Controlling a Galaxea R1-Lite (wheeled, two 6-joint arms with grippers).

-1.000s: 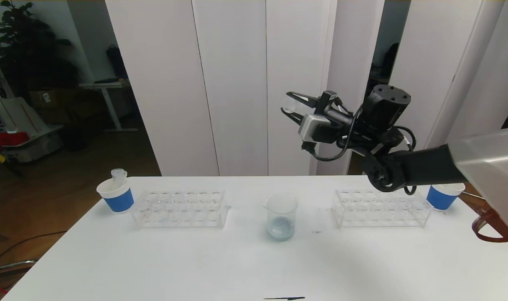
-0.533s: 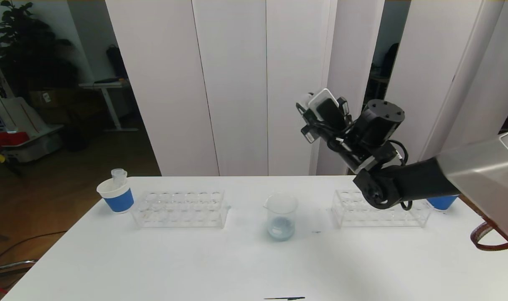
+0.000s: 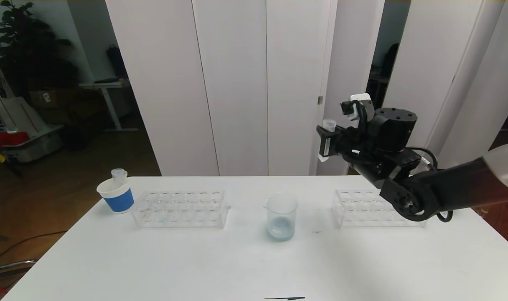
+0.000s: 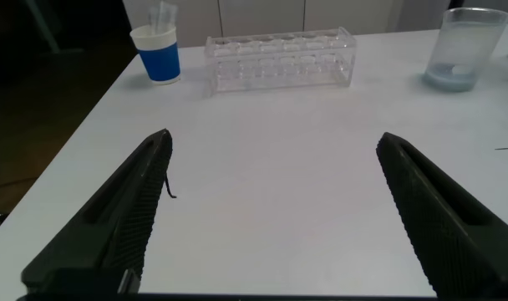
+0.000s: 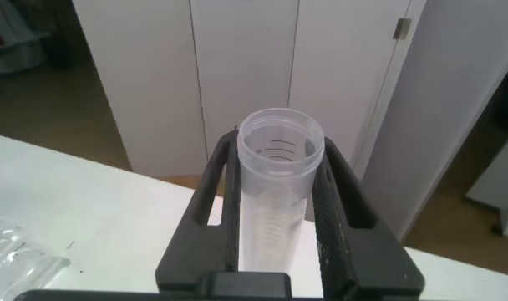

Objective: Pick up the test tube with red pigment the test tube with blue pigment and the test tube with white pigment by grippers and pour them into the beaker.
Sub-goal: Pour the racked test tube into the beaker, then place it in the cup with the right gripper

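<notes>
My right gripper [image 3: 326, 143] hangs high over the table, between the beaker [image 3: 281, 215] and the right rack, shut on a clear graduated test tube [image 3: 328, 125]. The tube stands upright with its mouth up and looks whitish inside; in the right wrist view the test tube [image 5: 279, 192] sits squeezed between the fingers of my right gripper [image 5: 279, 146]. The beaker holds a little pale blue-white liquid. No tube with red or blue pigment shows. My left gripper [image 4: 274, 140] is open and empty, low over the table's near part; the beaker [image 4: 460, 46] lies far from it.
Two clear racks stand on the white table, the left rack [image 3: 181, 209] and the right rack [image 3: 375, 208]. A blue-and-white paper cup [image 3: 116, 196] with a clear tube in it stands at the far left. A thin dark mark [image 3: 284, 298] lies at the front edge.
My right gripper turned the tube from lying tipped above the beaker to upright, and drew back to the right and slightly down. The left gripper has not changed.
</notes>
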